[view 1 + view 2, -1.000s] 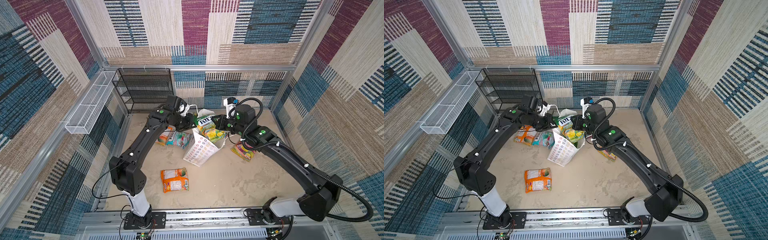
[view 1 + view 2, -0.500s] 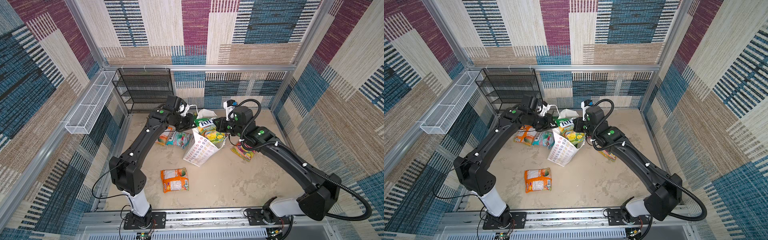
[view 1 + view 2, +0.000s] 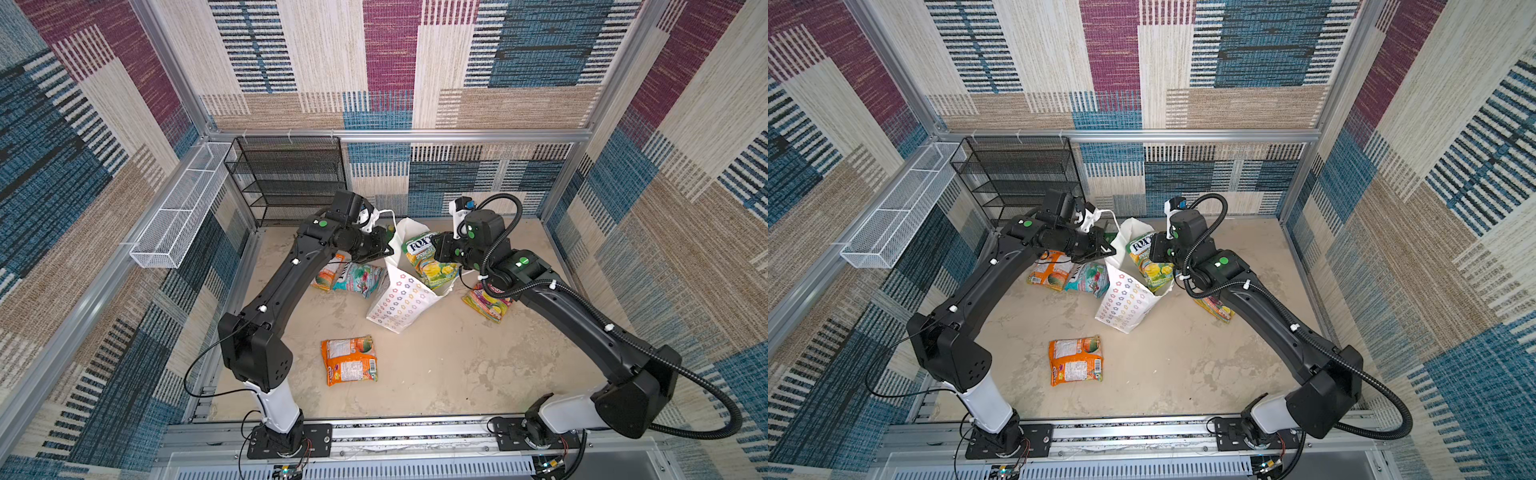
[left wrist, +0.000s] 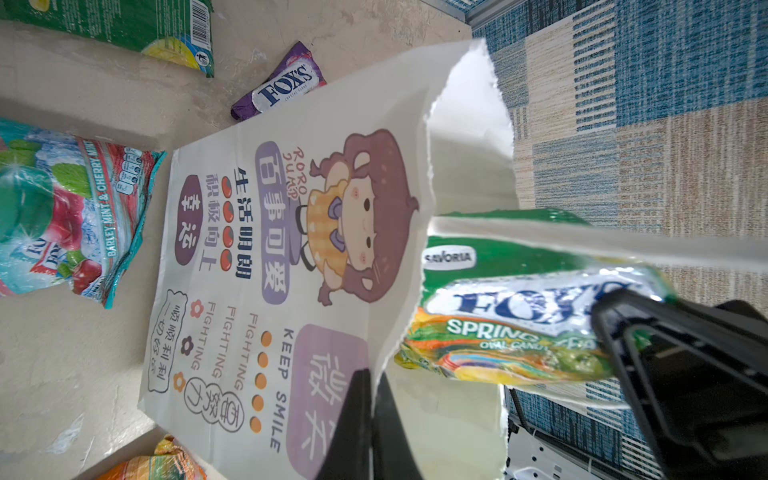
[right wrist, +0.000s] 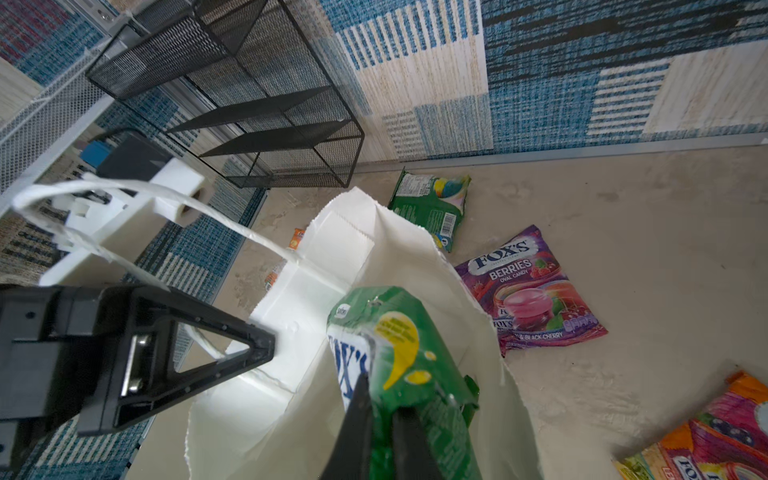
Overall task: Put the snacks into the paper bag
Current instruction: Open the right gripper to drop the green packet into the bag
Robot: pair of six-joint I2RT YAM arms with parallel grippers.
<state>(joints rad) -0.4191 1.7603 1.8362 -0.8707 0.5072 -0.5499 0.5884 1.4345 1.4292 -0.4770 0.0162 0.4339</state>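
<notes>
The right jaws, closed on the green packet (image 3: 429, 266), hold it with its long axis pointing down, partly inside the paper bag (image 3: 400, 304) just below them, whose rim the left jaws pinch

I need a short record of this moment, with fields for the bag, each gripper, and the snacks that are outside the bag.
bag: paper bag, mouth open
left gripper: shut on the bag's rim
right gripper: shut on green packet, at the bag's mouth
outside the bag: orange packet, teal packet, purple packet
</notes>
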